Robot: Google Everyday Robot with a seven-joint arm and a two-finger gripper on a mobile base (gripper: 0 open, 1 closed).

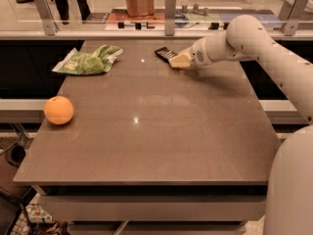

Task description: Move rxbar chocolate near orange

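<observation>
The rxbar chocolate (164, 53) is a small flat black bar lying at the far middle of the brown table (161, 131). My gripper (179, 61) is at the bar's right end, low over the table, and covers part of it. The orange (58, 110) sits near the table's left edge, far from the bar and the gripper.
A green wrinkly snack bag (88, 60) lies at the far left of the table. Behind the table runs a railing with posts (169, 9), and a brown basket stands on the counter beyond. My white arm (274, 62) reaches in from the right.
</observation>
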